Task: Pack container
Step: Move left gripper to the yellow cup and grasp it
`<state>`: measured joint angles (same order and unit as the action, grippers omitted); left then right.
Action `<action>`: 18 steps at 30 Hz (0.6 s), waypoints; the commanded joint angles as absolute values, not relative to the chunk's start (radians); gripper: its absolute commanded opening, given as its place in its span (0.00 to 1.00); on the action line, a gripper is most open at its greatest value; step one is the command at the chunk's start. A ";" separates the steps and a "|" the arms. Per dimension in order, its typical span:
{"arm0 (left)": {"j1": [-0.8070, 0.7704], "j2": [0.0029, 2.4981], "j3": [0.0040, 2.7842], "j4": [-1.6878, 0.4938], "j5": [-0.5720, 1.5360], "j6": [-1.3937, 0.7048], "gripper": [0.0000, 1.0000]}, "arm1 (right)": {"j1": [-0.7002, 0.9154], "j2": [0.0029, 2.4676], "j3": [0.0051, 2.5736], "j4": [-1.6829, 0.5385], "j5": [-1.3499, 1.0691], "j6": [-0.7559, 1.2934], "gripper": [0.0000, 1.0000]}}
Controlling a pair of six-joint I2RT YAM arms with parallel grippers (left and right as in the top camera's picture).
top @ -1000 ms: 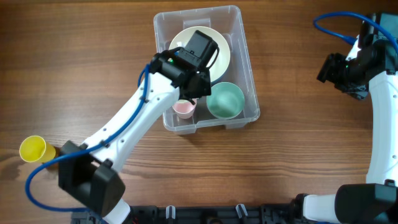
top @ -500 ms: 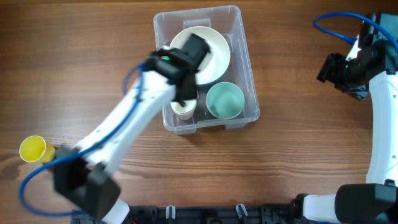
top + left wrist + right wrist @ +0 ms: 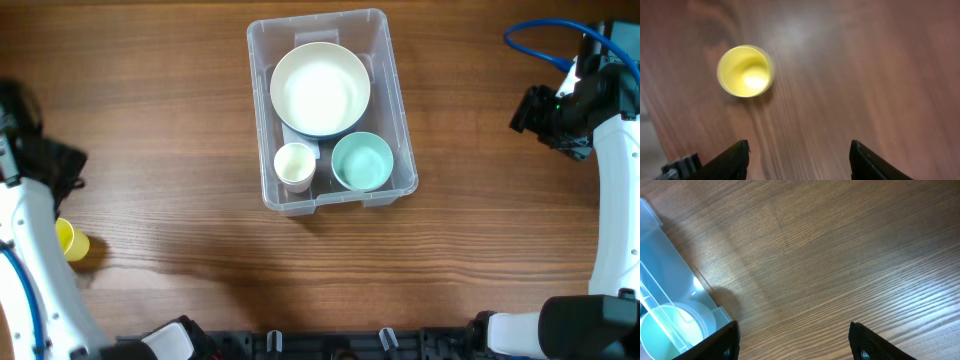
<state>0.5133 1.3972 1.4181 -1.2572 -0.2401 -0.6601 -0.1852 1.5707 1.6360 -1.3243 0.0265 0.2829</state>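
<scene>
Clear plastic marks the middle of the overhead view: the container (image 3: pixel 260 120) sits on the wood table (image 3: pixel 180 80) with three things in it. A white bowl (image 3: pixel 320 88) fills the end toward the top of the picture. A cream cup (image 3: pixel 294 165) and a green bowl (image 3: pixel 361 162) stand side by side in the other end, the cup on the picture's left. My left arm (image 3: pixel 25 235) is well apart from the container, at the picture's left edge. A yellow cup (image 3: pixel 70 241) stands on the table there, far outside the container and partly hidden by that arm. My right arm (image 3: pixel 610 160) is well off the container's other side, at the right edge. From this height I cannot tell how either set of fingers stands.

Left wrist view: my left gripper (image 3: pixel 799 147) is spread wide with nothing between its fingers (image 3: pixel 735 160), only bare wood below. The yellow cup stands upright, mouth up, beyond the fingers and apart from them. The container is out of this view.

Right wrist view: my right gripper (image 3: pixel 792 327) is also spread wide and holds nothing. One corner of the container shows at the picture's left, with the green bowl inside it. The near finger only looks close to that corner; they do not touch.
</scene>
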 commanded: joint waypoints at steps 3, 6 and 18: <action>0.693 1.449 1.220 -1.121 -0.202 -0.657 0.67 | -0.183 1.565 1.628 -1.327 0.021 0.269 0.71; 0.712 1.503 1.208 -1.063 -0.201 -0.599 0.69 | -0.183 1.565 1.628 -1.328 0.021 0.269 0.71; 0.712 1.673 1.208 -0.925 -0.201 -0.530 0.67 | -0.183 1.565 1.628 -1.329 0.021 0.265 0.71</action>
